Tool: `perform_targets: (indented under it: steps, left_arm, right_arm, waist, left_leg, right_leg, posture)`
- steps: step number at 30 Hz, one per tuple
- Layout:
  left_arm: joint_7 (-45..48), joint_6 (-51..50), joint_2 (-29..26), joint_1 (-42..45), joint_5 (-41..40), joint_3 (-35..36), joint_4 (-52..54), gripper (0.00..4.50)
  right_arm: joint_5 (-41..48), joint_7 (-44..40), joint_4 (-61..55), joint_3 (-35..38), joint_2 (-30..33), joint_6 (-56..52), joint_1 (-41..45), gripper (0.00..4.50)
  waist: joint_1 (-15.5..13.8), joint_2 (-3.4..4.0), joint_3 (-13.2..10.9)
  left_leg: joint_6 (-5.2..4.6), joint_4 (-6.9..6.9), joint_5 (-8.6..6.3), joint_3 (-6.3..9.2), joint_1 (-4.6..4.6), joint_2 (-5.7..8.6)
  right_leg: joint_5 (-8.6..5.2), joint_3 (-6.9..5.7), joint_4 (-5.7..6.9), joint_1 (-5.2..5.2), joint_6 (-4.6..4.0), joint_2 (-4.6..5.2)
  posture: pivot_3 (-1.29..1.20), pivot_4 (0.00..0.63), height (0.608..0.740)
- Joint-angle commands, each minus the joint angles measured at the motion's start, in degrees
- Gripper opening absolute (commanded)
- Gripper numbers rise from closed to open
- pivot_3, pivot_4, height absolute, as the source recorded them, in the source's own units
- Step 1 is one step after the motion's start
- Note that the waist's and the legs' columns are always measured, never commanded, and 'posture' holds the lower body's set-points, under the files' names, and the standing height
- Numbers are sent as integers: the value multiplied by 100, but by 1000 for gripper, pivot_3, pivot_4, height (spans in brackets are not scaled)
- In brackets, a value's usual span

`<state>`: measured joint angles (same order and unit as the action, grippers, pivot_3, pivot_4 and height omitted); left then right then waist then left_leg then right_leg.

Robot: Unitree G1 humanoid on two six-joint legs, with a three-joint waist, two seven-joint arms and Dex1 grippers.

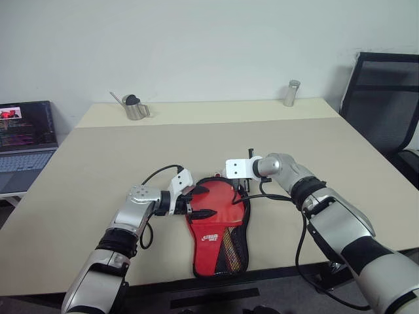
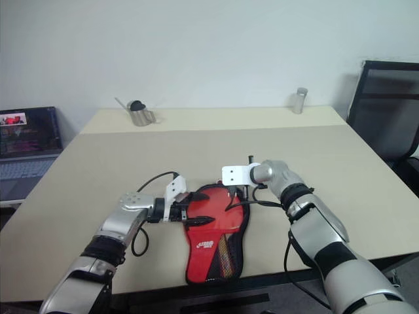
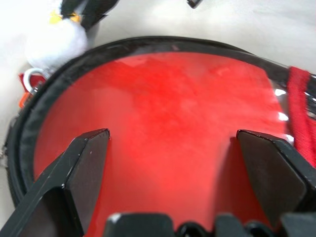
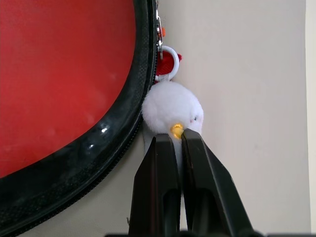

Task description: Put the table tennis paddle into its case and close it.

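The table (image 1: 314, 150) bears the case (image 1: 219, 226) at lower centre of the head views, red side up. Whether the paddle lies inside cannot be told. The left gripper (image 1: 200, 201), fingers apart, sits over the case's left edge. The right wrist view adds detail: the right gripper (image 4: 178, 140) is clamped on the white ball charm (image 4: 172, 112) beside the zip.

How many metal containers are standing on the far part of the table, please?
2. A small metal pot with a spout stands at the far left of the table, and a metal cylinder stands at the far right edge, near the black chair.
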<state>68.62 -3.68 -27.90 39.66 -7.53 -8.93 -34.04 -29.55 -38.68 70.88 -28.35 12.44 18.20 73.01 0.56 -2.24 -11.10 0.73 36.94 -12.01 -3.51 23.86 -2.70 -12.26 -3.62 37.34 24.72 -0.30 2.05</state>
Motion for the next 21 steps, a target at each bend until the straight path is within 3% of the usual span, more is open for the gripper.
perform_targets:
  steps: [1,21]
  left_arm:
    - [-18,213,99,-24,190,-98,-546,4500]
    - [349,577,229,-125,399,-333,-1133,4500]
  right_arm:
    - [-74,188,-42,15,-32,-20,255,6]
    - [-330,505,89,20,382,-256,306,6]
  waist:
    - [0,1,1]
    - [34,45,49]
  left_leg:
    - [0,0,0,0,-1,0]
    - [1,6,2,-6,-28,1]
  right_leg:
    - [0,0,1,0,0,0]
    - [-21,7,43,-10,16,12]
  posture:
    - [0,150,740]
    - [0,150,740]
